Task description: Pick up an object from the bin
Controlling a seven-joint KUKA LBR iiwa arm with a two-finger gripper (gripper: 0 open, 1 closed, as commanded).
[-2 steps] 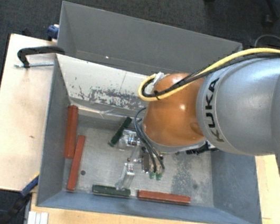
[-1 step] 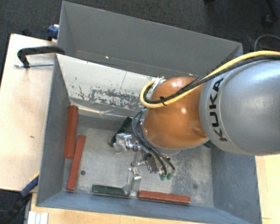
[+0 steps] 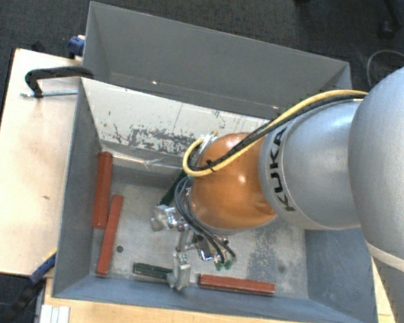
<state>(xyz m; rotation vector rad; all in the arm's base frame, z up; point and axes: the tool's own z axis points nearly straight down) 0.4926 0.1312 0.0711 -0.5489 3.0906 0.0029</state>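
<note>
Stick [image 3: 151, 270], dark green, lies left-right by bin wall [image 3: 300, 306], fingers [image 3: 181, 273] at its right end, grip unclear.

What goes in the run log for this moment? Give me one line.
gripper: low near bin front wall | nearest: dark stick, red bar | grasp: cannot tell

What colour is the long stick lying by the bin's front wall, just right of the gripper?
The stick is reddish-brown; the camera view shows it best.

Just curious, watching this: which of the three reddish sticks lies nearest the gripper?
The reddish stick lying crosswise by the near wall, just right of the gripper; the other two lie lengthwise along the left wall.
</note>
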